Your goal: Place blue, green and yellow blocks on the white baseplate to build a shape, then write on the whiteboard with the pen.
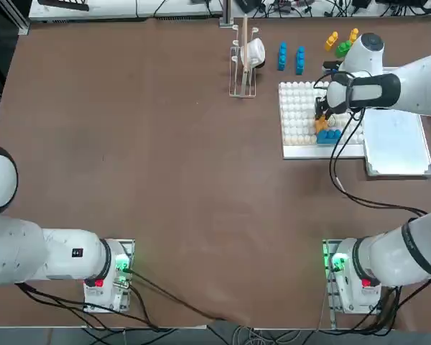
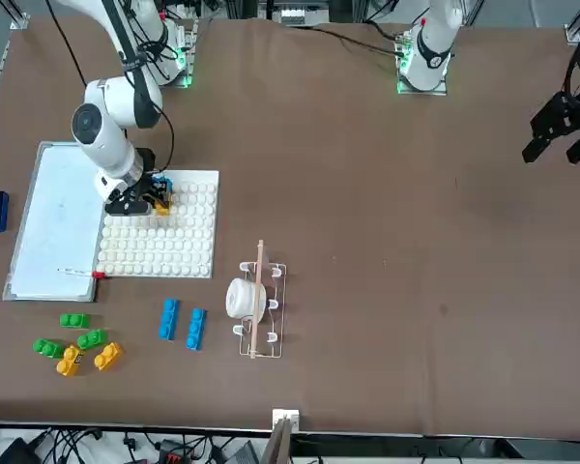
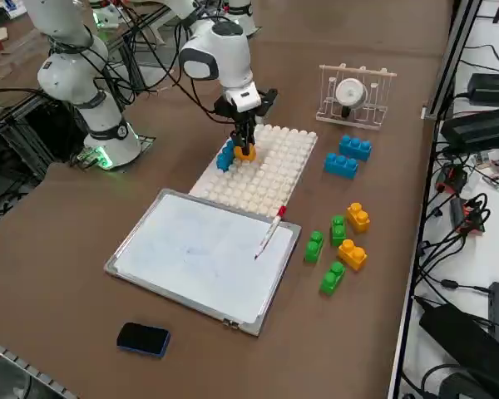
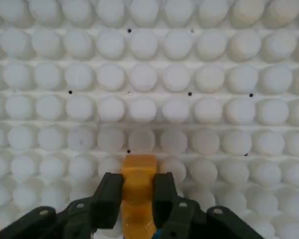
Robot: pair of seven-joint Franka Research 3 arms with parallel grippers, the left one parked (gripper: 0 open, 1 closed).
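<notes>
At the right of the top view, the right gripper (image 1: 322, 115) hangs over the middle of the white baseplate (image 1: 296, 100), its two dark fingers (image 4: 107, 196) pinched on a yellow block (image 4: 138, 191). The wrist view shows the grip sits on the block's narrow sides, with the brick's front end poking out past the fingertips above the rows of white studs. Just below it in the top view, a blue block (image 1: 328, 134) already stands on the plate, close beside the held brick.

Several things could spoil the placement, judging from this. If the yellow block comes down slightly out of line with the stud grid, it may rest on the stud tops instead of seating, and then tip or pop off when the fingers part. A descent too close to the blue block could catch its edge and push it loose. A hard press might also shift the plate itself, since nothing seems to pin it down.

The whiteboard (image 1: 395, 144) lies right beside the plate in the top view, and the pen (image 3: 269, 232) rests on the board's edge in the centre of the right side view; a wide swing of the arm could knock it. The spare blocks (image 2: 76, 344) wait in the lower left of the front view.
</notes>
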